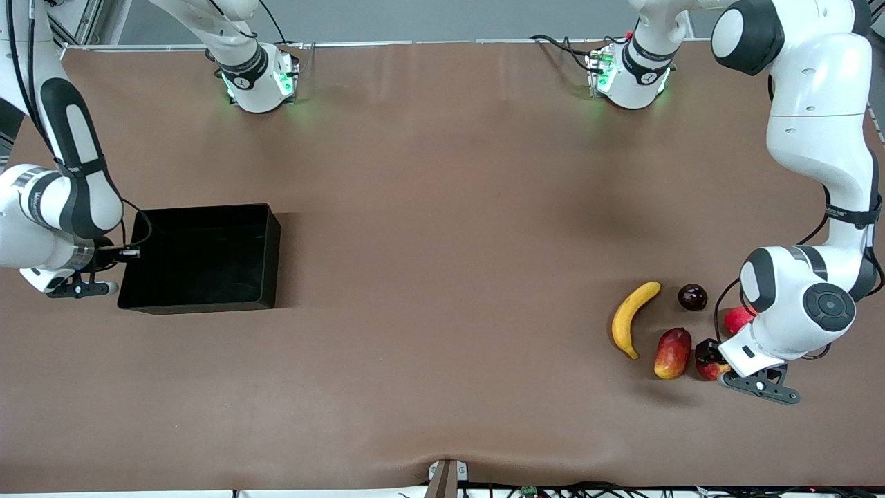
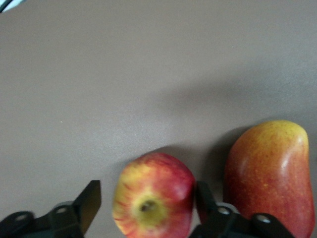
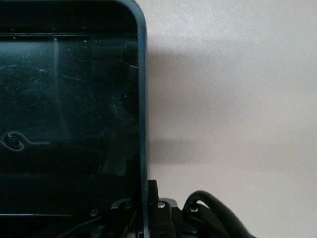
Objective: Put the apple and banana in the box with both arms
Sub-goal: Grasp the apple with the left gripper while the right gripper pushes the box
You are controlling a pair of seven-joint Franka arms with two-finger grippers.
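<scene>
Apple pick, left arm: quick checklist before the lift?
1. Apple between left gripper jaws: ok.
2. Jaws closed onto apple: not ok, a gap shows at one finger.
3. Mango-like fruit out of the jaws: ok, but it lies right beside one finger.
4. Right gripper shut on box wall: ok.
5. Box bare inside: ok.
6. Banana untouched on table: ok.

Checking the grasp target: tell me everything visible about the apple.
The apple is small, round and smooth, red with yellow streaks and a pale yellow stem dimple facing the left wrist camera. It rests on the brown table at the left arm's end, beside the mango-like fruit. The left gripper straddles it: one finger is against its side, the other stands apart.
</scene>
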